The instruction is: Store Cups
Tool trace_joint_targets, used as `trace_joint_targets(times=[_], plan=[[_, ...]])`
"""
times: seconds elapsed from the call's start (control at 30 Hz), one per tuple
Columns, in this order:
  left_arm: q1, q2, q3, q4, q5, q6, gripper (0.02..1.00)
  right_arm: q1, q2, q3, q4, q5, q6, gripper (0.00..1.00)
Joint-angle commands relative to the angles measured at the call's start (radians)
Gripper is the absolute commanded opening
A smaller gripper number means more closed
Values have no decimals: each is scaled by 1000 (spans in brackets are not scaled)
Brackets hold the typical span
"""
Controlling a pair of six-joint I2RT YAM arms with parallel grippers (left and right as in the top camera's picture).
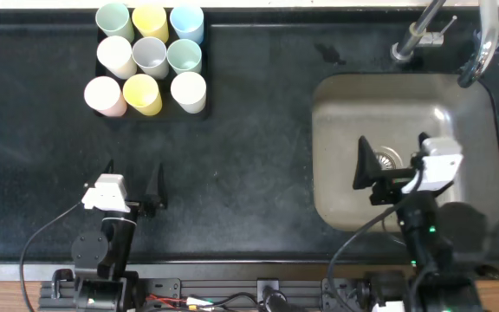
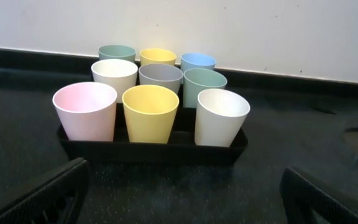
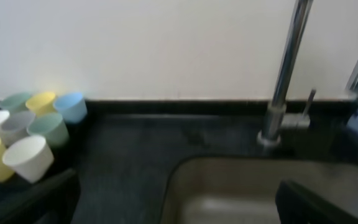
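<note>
Nine plastic cups (image 2: 154, 93) stand mouths up in three rows of three inside a black tray (image 2: 154, 152). The tray sits on the dark speckled bench (image 1: 258, 130) at its far left, close to the white wall (image 2: 260, 31).

From my top view, the row nearest the wall holds a pale green cup (image 1: 113, 19), a far yellow cup (image 1: 150, 19) and a blue cup (image 1: 187, 22). The middle row holds a cream cup (image 1: 115, 54), a grey cup (image 1: 150, 56) and a mint cup (image 1: 184, 56). The row nearest the arms holds a pink cup (image 1: 105, 95), a near yellow cup (image 1: 142, 94) and a white cup (image 1: 189, 91). In the left wrist view the white cup leans a little in its corner of the tray, while the others look upright. Neighbouring cups are touching or just beside one another.

The left gripper (image 1: 132, 178) is over bare bench on the arms' side, well apart from the tray and facing it. Its two fingers are spread wide with nothing between them.

To the right, a steel sink (image 1: 336, 104) is set into the bench. A faucet (image 1: 418, 30) rises from the bench at the sink's far rim. The right gripper (image 1: 394, 156) is over the sink basin, near the drain (image 1: 389, 157). Its fingers are also spread apart and carry nothing. The right wrist view looks across the sink toward the wall, with the cups off to one side, well apart from this gripper.
</note>
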Motion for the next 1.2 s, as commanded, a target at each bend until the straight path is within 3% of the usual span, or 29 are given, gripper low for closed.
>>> trace_joint_targets(times=[0.03, 0.27, 0.47, 0.9, 1.2], plan=[[2, -12, -3, -2, 5, -8, 1000, -3, -103, -155, 132, -5, 34, 998], [2, -12, -3, -2, 5, -8, 1000, 1, -267, -344, 307, 5, 34, 996], [2, -12, -3, -2, 5, -8, 1000, 1, -423, -432, 285, -3, 34, 998], [2, -12, -3, -2, 5, -8, 1000, 111, -431, -658, 423, 4, 32, 998], [2, -12, -3, -2, 5, -8, 998, 109, -431, -658, 433, 165, 32, 998]])
